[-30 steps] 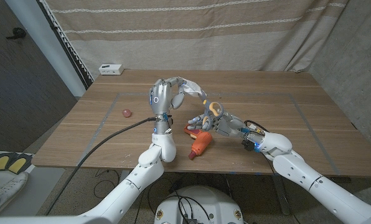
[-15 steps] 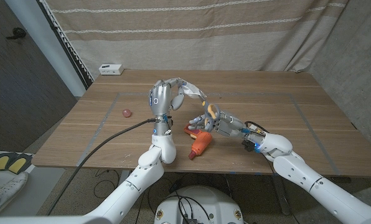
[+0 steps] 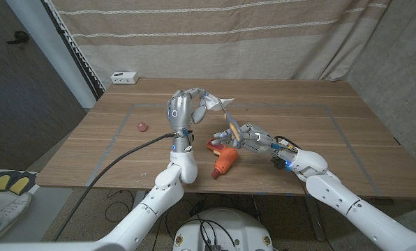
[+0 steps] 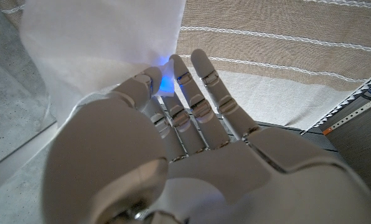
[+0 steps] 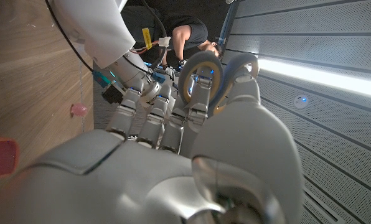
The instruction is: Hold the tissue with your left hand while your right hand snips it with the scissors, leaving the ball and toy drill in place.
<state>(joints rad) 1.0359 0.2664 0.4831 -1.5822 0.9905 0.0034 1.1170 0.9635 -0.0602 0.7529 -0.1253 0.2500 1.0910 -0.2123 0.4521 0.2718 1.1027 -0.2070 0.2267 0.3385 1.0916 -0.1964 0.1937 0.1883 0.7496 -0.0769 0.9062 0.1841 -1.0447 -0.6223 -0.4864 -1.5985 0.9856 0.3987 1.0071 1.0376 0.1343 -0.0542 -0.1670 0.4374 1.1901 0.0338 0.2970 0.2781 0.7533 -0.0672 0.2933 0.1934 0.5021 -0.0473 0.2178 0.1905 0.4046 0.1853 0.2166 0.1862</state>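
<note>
1. Far left on the table [image 3: 320,139] sits the small pink ball [image 3: 142,126], well away from everything. Not touching it, that's the deal.
2. My left hand [image 3: 181,109] is raised above the table with the tissue [image 3: 215,104] pinched at my fingertips. In the left wrist view you can see the sheet [image 4: 104,43] caught between thumb and fingers [image 4: 149,79], the rest of them held straight alongside.
3. The tissue is plain white, thin, a bit see-through, and it trails off to the right of my grip. I'd guess it weighs basically nothing and is super floppy, and it'll tear or slip if I tug. Best held right at the edge, and firmly, so the free part stays taut enough to snip.
4. The scissors [image 3: 230,120] have orange-yellow loops and the blades point up at the tissue's loose end. The tips look right at it, can't tell if they're actually biting.
5. My right hand [image 3: 253,137] is clamped on them, fingers through the loops [image 5: 204,78].
6. The orange toy drill [image 3: 224,159] lies on the table just under that hand, left alone.
</note>
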